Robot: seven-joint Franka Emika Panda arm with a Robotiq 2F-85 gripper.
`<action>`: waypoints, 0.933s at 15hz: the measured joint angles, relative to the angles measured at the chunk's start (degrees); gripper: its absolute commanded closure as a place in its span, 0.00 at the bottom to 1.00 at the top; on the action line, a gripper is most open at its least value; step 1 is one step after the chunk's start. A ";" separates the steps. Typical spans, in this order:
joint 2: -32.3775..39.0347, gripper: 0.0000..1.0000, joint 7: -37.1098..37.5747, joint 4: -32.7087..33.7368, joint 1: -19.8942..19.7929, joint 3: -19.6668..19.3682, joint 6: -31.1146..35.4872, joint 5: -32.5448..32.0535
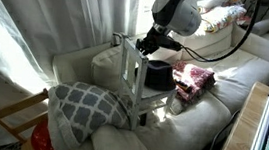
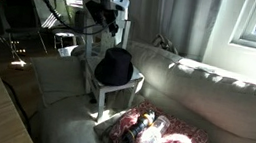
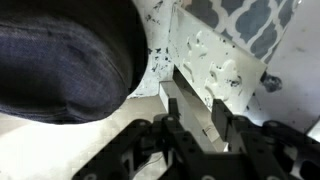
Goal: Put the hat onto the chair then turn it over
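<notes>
While the hat (image 1: 158, 75) sat crown up on the seat of the chair (image 1: 128, 64), the gripper (image 3: 193, 108) hung by the chair's back.
In the wrist view its fingers (image 3: 170, 114) stood a little apart on either side of a white chair edge; whether they gripped it could not be told. The hat lay to their left. A red patterned cloth (image 2: 159, 135) lay on the sofa (image 2: 216, 94) just beside the chair, and a grey patterned cushion (image 1: 86, 105) leaned at its other side.
</notes>
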 measured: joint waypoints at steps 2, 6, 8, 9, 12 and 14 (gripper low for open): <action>0.30 0.12 -1.08 0.73 -1.40 1.39 0.01 2.45; 0.23 0.00 -5.07 1.93 -3.02 1.93 0.14 2.83; -0.03 0.00 -7.32 2.16 -3.28 0.46 0.14 0.50; -0.18 0.00 -7.78 2.16 -3.30 -0.77 0.10 -1.21; -0.37 0.00 -8.00 1.96 -3.36 -5.24 -0.34 -5.71; -0.50 0.00 -8.03 1.67 -3.56 -8.02 -1.60 -7.83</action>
